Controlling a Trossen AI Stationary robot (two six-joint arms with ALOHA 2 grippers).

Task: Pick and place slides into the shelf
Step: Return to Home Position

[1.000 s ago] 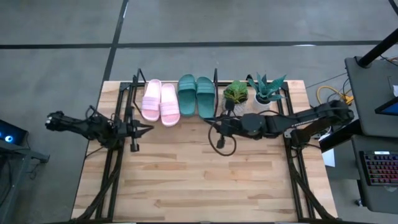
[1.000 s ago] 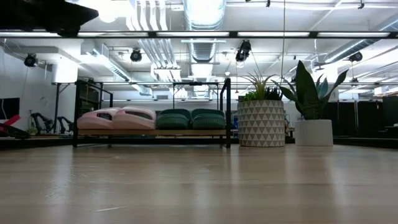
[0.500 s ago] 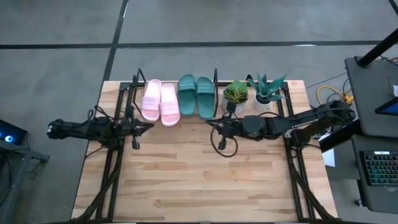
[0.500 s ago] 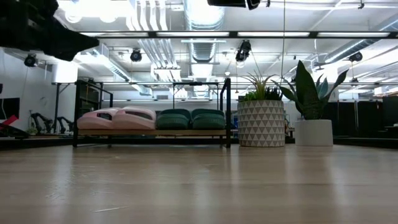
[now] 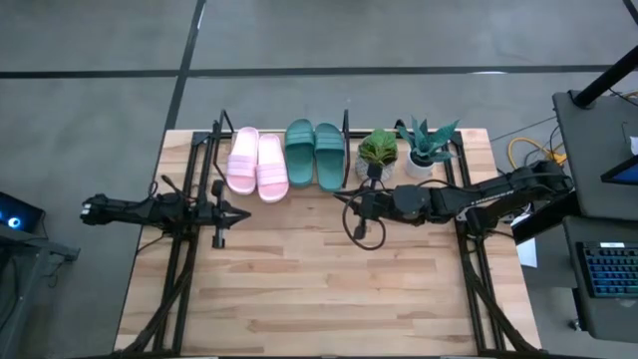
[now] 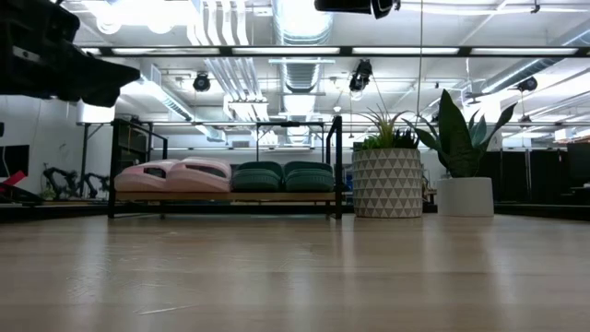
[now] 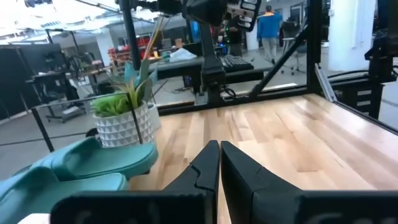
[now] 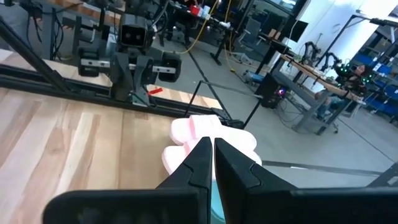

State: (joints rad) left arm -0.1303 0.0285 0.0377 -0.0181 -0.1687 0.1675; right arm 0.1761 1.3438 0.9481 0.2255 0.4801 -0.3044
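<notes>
Two pale pink rubber slide sandals [image 5: 257, 165] and two dark teal-green rubber slide sandals [image 5: 315, 153] lie side by side in the low black-metal shelf with a light wooden board [image 6: 221, 196], at the far edge of the pale wooden worktop [image 5: 319, 289]. The left gripper [image 5: 243, 211] hovers before the shelf's pink end, its fingers [image 7: 205, 163] pressed together, empty. The right gripper [image 5: 339, 196] hovers before the shelf's teal end, its fingers [image 8: 198, 155] likewise pressed together. Two small potted plants [image 5: 378, 150] stand just beside the shelf.
</notes>
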